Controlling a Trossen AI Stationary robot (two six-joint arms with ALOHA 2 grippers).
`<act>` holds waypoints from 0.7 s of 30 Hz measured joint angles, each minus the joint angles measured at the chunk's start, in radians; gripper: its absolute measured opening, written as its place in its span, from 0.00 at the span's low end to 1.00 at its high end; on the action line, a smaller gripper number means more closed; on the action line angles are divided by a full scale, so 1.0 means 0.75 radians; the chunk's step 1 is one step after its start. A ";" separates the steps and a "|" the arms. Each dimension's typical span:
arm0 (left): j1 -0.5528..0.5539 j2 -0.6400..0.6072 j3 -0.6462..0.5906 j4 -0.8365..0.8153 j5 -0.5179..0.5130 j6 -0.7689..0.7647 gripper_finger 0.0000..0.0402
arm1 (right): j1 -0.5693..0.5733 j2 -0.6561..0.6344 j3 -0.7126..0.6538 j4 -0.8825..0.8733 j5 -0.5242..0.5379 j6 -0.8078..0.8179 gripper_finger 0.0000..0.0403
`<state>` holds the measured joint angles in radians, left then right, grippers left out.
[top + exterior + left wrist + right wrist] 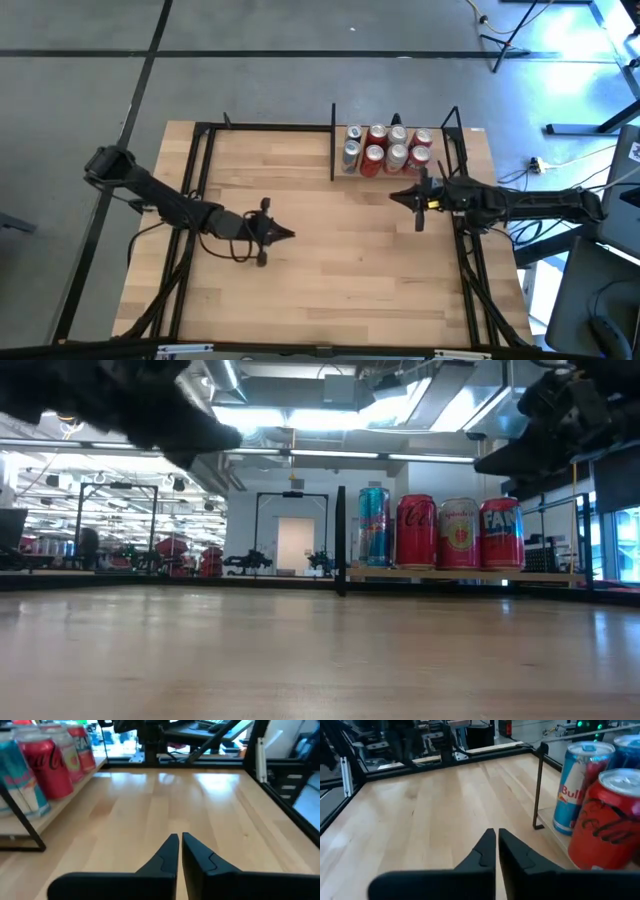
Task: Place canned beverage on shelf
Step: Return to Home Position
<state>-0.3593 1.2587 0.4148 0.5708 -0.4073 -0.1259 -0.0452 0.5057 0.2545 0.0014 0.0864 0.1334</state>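
High view: the left arm (160,200) comes in from the table's left edge. The left gripper (288,235) hangs over bare wooden tabletop (330,290) left of the middle, pointing rightward. In the left wrist view its fingers (167,854) are drawn together to a hairline slit and grip nothing.

Farther right, against the table's far edge, stands the shelf (445,572), a light plank with a black upright bar (341,540) at its left end. From above, eight cans (373,157) fill it in two rows of four, packed side by side, all upright.

The low view shows the front row from left to right:
- a blue Red Bull can (374,527)
- a red Coca-Cola can (416,532)
- a lighter can with a red mark (459,533)
- a red can lettered "FAN" (502,533)

The neighbouring cans stand close, touching or nearly so; which one cannot tell.

The right arm (540,205) enters from the table's right edge. The right gripper (393,197) is just in front of the shelf, near the front row but clear of it, pointing leftward. In the low view both arms sit well above the tabletop. In the right wrist view its fingers (485,849) are likewise closed to a thin slit with nothing held. The Red Bull and Coca-Cola cans stand on the plank off to one side of them, untouched.
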 joint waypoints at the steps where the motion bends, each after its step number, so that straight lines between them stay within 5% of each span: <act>1: 0.011 -0.030 -0.035 0.010 0.025 -0.009 0.00 | 0.000 -0.025 -0.016 -0.008 0.000 -0.001 0.01; 11: 0.054 -0.239 -0.345 0.241 0.073 -0.110 0.00 | 0.000 -0.312 -0.114 -0.043 -0.047 -0.019 0.00; 21: 0.054 -0.279 -0.544 0.496 0.064 -0.109 0.00 | -0.001 -0.567 -0.258 -0.057 -0.046 0.017 0.01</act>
<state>-0.3191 1.0496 0.0071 0.9429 -0.3597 -0.2073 -0.0456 0.0808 0.0612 -0.0414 0.0517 0.1458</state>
